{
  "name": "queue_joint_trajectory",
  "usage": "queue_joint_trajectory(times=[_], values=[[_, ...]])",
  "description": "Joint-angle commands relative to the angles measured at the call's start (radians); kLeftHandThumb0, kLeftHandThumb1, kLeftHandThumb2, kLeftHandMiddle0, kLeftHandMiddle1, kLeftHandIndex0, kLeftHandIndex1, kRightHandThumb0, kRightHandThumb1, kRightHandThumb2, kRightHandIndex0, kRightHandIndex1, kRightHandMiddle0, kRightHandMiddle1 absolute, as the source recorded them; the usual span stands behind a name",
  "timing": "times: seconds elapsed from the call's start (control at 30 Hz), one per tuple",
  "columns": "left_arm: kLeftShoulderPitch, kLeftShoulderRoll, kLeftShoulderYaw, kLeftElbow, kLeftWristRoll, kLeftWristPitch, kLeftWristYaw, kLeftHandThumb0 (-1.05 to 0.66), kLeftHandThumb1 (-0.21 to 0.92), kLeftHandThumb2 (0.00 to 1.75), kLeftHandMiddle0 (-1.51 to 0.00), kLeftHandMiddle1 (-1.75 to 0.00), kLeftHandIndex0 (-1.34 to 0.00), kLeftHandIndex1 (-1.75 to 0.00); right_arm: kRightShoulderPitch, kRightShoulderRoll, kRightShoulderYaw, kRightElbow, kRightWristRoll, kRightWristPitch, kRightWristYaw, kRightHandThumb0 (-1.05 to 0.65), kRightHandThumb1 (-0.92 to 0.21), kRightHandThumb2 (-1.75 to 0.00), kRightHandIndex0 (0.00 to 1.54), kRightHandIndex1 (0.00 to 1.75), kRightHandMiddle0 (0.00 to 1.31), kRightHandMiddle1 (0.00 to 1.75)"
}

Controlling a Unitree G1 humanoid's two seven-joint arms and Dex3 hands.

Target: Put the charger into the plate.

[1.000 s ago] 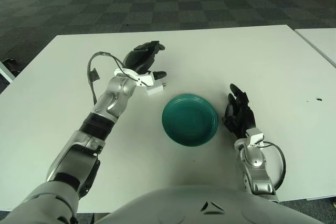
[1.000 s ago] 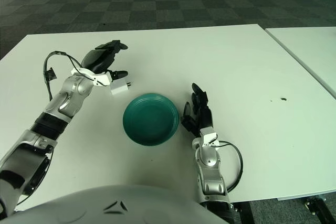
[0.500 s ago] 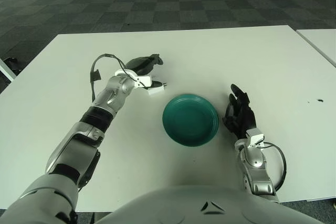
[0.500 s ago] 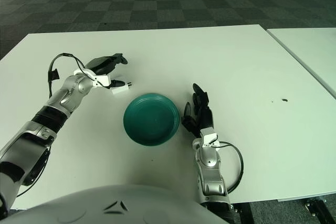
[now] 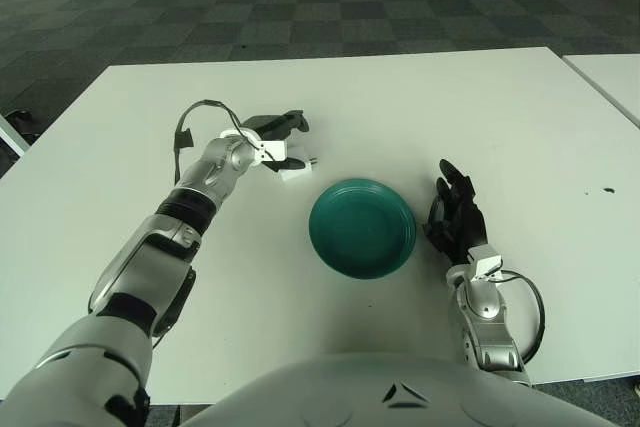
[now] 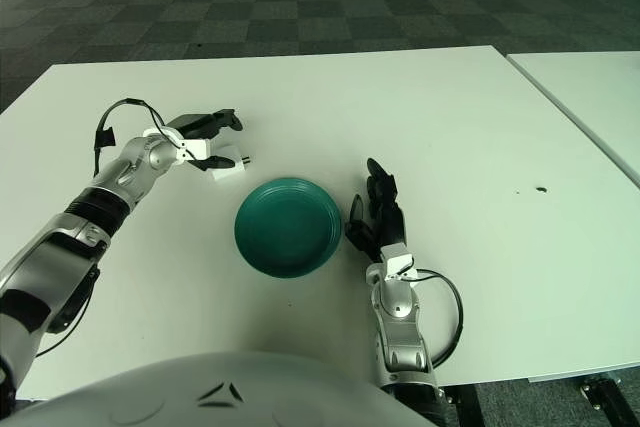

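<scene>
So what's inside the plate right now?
Nothing: the plate shows only its bare green inside. The charger lies on the table beside it, with the left hand at it; contact is unclear.

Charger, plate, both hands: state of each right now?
Charger: lying on the table just left of the plate, not in it.
Plate: upright on the table, nothing in it.
Left hand: low over the charger, fingers spread around it, no grasp closed that I can see.
Right hand: parked on the table right of the plate, fingers relaxed, holding nothing.
</scene>
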Motion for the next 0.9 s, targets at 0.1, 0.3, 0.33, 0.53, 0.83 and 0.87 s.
queue_joint_trajectory(times=[0.1,0.3,0.33,0.53,0.83,0.87], values=[[-0.031,0.0,-0.011,0.052,0.001,-0.009,0.017,-1.05,0.92,0.61,-0.26,0.0,-0.08,-0.9,0.028,0.002,-0.006,0.059,0.007,0.043,0.001,-0.85,-0.92,-0.91,0.15,0.0,0.0,0.41],[-0.04,-0.005,-0.018,0.089,0.002,-0.018,0.028,-1.05,0.92,0.62,-0.26,0.0,-0.07,-0.89,0.027,0.004,-0.006,0.064,0.008,0.039,0.0,-0.86,-0.92,-0.91,0.14,0.0,0.0,0.4],[-0.041,-0.005,-0.019,0.093,0.001,-0.019,0.029,-1.05,0.92,0.63,-0.26,0.0,-0.07,-0.89,0.028,0.004,-0.007,0.063,0.008,0.039,0.001,-0.86,-0.92,-0.91,0.14,0.0,0.0,0.41],[-0.054,-0.015,-0.027,0.148,-0.006,-0.031,0.025,-1.05,0.92,0.65,-0.26,0.0,-0.07,-0.89,0.029,0.002,-0.007,0.065,0.006,0.037,0.0,-0.85,-0.92,-0.91,0.15,0.0,0.0,0.43],[-0.069,-0.028,-0.033,0.207,-0.019,-0.039,0.0,-1.05,0.92,0.67,-0.26,0.0,-0.04,-0.88,0.031,-0.001,-0.011,0.066,0.009,0.038,0.003,-0.86,-0.92,-0.92,0.14,0.0,0.0,0.41],[-0.07,-0.029,-0.034,0.212,-0.02,-0.04,-0.001,-1.05,0.92,0.67,-0.27,0.0,-0.04,-0.88,0.031,-0.001,-0.011,0.066,0.009,0.039,0.003,-0.86,-0.92,-0.92,0.14,0.0,0.0,0.4]])
